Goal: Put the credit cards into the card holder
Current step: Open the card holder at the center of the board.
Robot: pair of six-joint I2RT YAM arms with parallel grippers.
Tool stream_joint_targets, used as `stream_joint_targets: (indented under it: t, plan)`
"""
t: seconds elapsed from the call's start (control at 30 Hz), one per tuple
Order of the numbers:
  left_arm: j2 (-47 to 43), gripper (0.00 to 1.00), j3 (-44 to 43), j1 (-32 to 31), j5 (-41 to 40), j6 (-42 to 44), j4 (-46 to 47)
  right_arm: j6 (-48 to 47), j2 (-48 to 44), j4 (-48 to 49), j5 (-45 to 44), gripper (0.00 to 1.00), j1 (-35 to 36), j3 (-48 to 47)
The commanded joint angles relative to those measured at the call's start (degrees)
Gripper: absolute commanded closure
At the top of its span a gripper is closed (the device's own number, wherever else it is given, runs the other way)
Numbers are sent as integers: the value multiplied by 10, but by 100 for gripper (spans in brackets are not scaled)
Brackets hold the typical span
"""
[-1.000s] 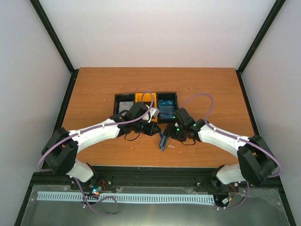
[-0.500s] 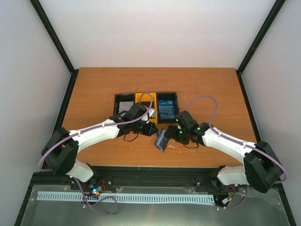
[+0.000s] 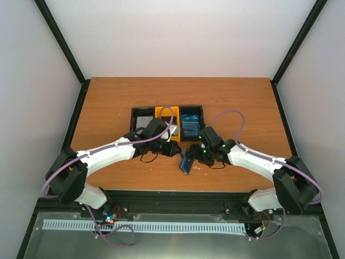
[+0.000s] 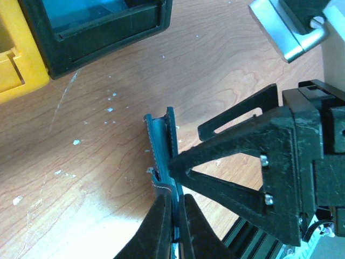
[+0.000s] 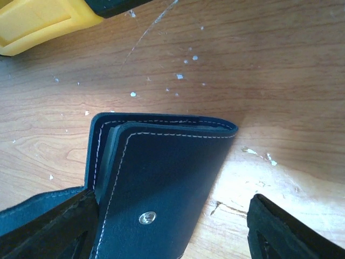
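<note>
On the wooden worktop (image 3: 108,102), the card holder (image 3: 186,162) stands on edge just in front of the bin tray (image 3: 131,116). The left pincer (image 4: 171,200) is pressed together on its upper edge, while the right pincer (image 5: 172,205) hangs spread wide to either side of the cover, gripping nothing. The hold looks narrow: one thin pinch on a soft, folding piece. A nudge from a right finger, which the left wrist view shows close against the edge, could twist the holder out of that pinch or tip it flat. Closing the right pincer on both flaps at once would likely press the pockets shut rather than part them. The holder is dark navy with pale stitching along its rounded borders and a small metal stud (image 5: 144,217) on its cover. Its layers gape slightly at one side, but no card shows inside. The credit cards (image 3: 190,124) lie in the tray's compartments, well apart from both pincers.
</note>
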State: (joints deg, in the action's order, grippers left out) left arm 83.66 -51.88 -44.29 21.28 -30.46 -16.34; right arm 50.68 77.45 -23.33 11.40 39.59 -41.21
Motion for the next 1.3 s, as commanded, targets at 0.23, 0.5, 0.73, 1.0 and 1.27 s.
stream_joint_targets:
  t: [0.23,0.5,0.73,1.0,1.27]
  plan:
    - [-18,99,1,4,3,0,13,24,31,-50,-28,36,9,-20]
    - [-17,99,-3,4,-49,-10,-3,55,13,-201,-153,37,14,-70]
    - [-19,99,-3,5,-81,-20,-12,61,1,-289,-226,39,18,-92]
    - [-28,99,1,5,-60,-19,-4,-12,-42,-206,-156,39,26,-121]
    - [-35,99,4,5,-45,-18,5,-42,-37,-98,-59,52,50,-140]
